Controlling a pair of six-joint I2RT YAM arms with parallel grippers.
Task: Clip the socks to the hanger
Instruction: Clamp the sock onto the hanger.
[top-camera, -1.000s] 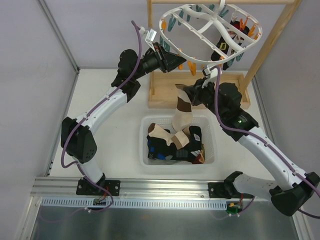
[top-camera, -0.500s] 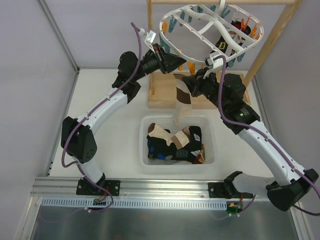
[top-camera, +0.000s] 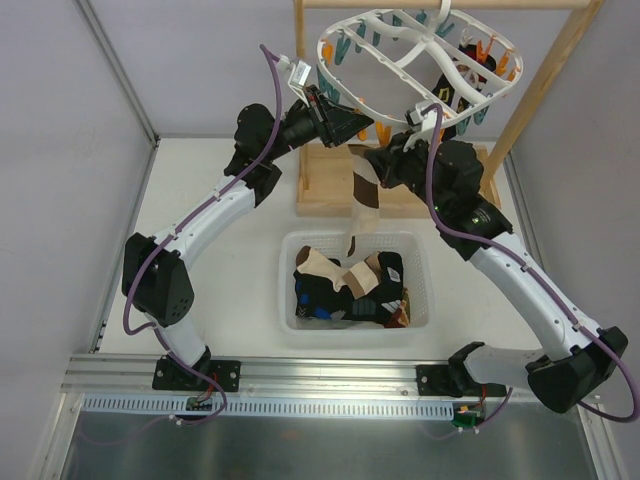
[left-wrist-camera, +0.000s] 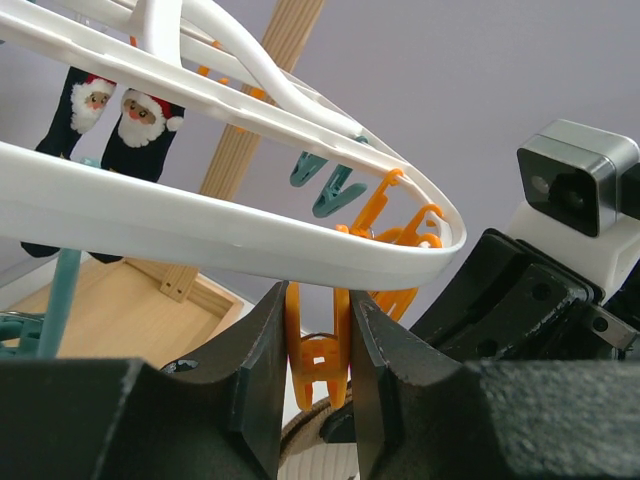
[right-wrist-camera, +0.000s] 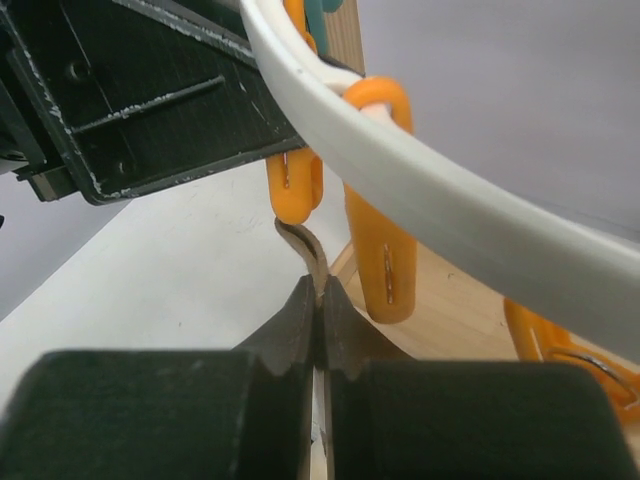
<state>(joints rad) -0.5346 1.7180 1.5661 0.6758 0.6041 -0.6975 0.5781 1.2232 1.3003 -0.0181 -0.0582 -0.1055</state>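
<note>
- right wrist view shows the tan, dark brown and white banded fabric sock (right-wrist-camera: 306, 245) edge-up between the tips of the right claw (right-wrist-camera: 318, 300), which is pinched tight on it. the sock's lip sits just under a small orange plastic peg (right-wrist-camera: 294, 182), not yet in its mouth.
- from above, the rest of that sock hangs down over the white slatted plastic basket (top-camera: 287, 290) of other socks. its weight could drag the thin lip out if the peg bites only a sliver.
- the left claw (left-wrist-camera: 318, 340) is narrowed around what looks to be the same peg, squeezing its handles. i cannot tell whether the peg's mouth is gaping; if not, the sock would butt against closed tips and fold.
- the large white plastic oval hanger (left-wrist-camera: 200, 230) hangs from the wooden frame (top-camera: 545, 80), so a push from either arm could swing it and carry the peg off line.
- both claws crowd close under the rim, and a misjudged lift risks knocking them together.
- releasing the peg too soon would likely drop the sock toward the basket on the table (top-camera: 230, 290).
</note>
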